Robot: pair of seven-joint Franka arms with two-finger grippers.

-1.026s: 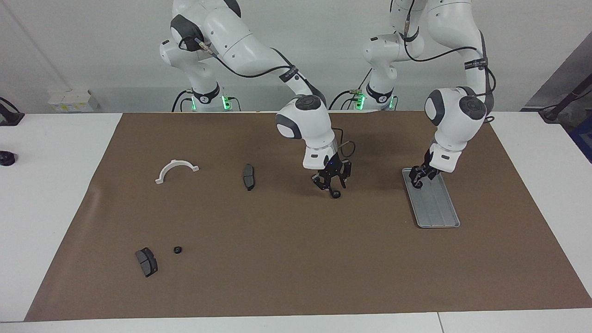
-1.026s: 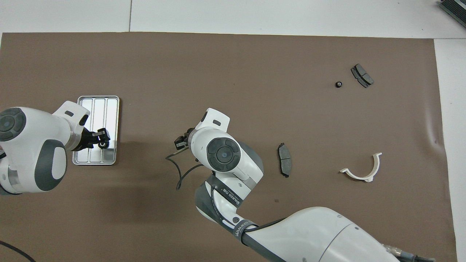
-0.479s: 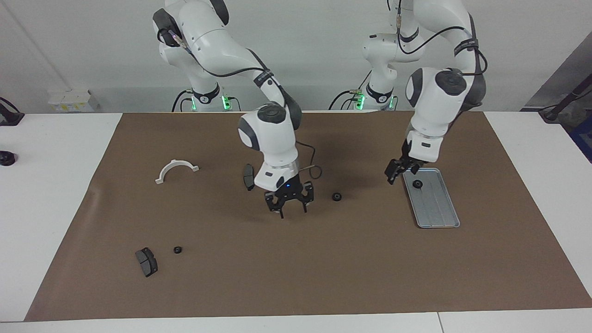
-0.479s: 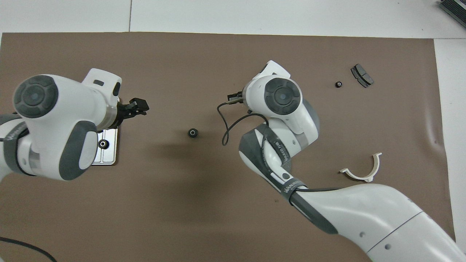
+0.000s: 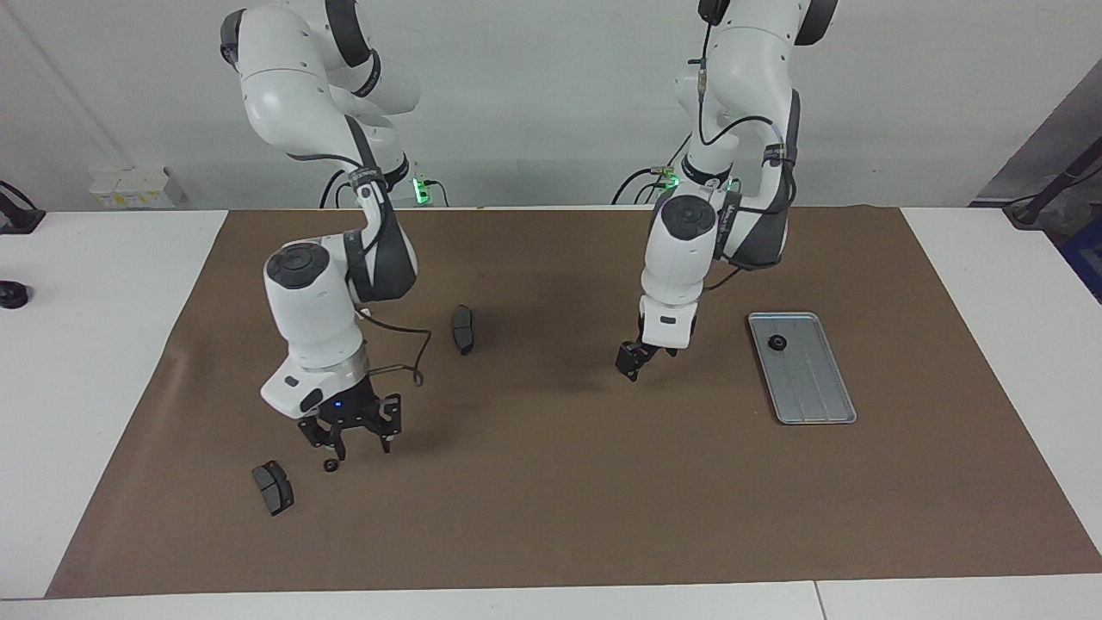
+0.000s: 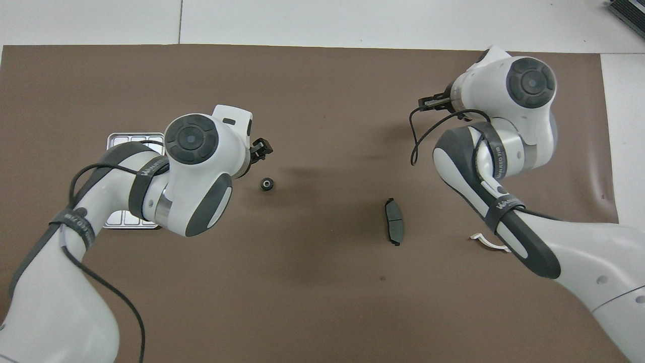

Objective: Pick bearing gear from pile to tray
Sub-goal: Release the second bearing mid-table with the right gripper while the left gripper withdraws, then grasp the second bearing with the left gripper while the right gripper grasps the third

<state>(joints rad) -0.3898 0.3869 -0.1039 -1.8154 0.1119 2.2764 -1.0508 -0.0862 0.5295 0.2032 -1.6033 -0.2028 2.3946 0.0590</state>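
tray (image 5: 814,392) – ridged silver metal, centre-right of facing view, one black ring gear (image 5: 777,343) inside | second gear (image 6: 266,184) on open brown tabletop (image 5: 551,482) | left end effector (image 5: 630,362) over it – spread unreadable | right end effector (image 5: 351,430) wide, lower left, over third gear (image 5: 330,465)

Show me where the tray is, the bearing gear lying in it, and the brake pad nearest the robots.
tray (image 5: 814,387), facing view, on its bare ridged floor.
bearing gear in the tray (image 5: 777,343), facing view, on the gear's centre.
brake pad (image 5: 463,329), facing view, on the middle of its dark face.
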